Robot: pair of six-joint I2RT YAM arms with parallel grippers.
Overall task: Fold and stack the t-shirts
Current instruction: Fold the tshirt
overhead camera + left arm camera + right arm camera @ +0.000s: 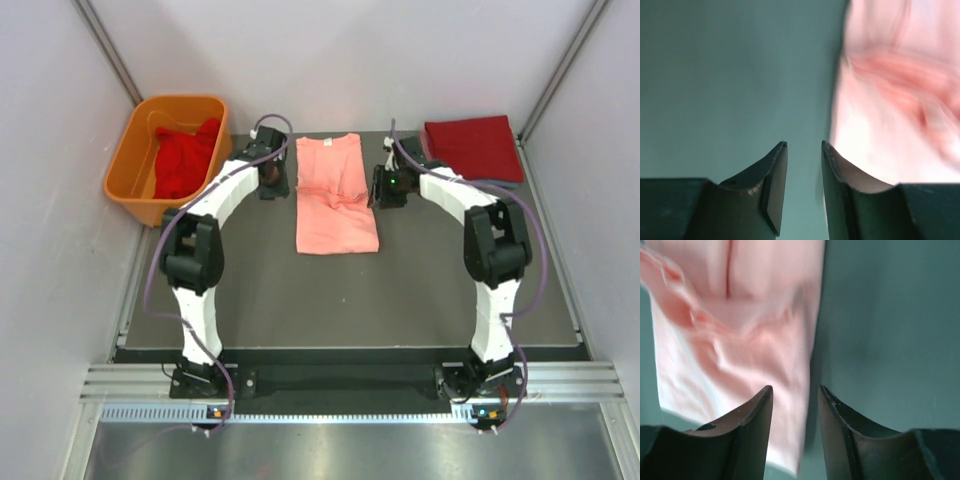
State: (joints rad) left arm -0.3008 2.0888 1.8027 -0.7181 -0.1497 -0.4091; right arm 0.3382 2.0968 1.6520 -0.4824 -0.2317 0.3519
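The soft salmon-pink cotton t-shirt (335, 200), folded into a long strip, lay mid-tabletop (420, 300). The left pincer (804, 145) and right pincer (795, 387) flanked its long edges, each partly open and holding nothing. Light and limp, it would probably sag, so pinching both near corners seemed best.

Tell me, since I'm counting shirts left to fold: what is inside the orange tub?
Crumpled red t-shirt fabric lies in the orange tub, heaped toward its right side. How many shirts, or anything beneath, is covered by the heap.
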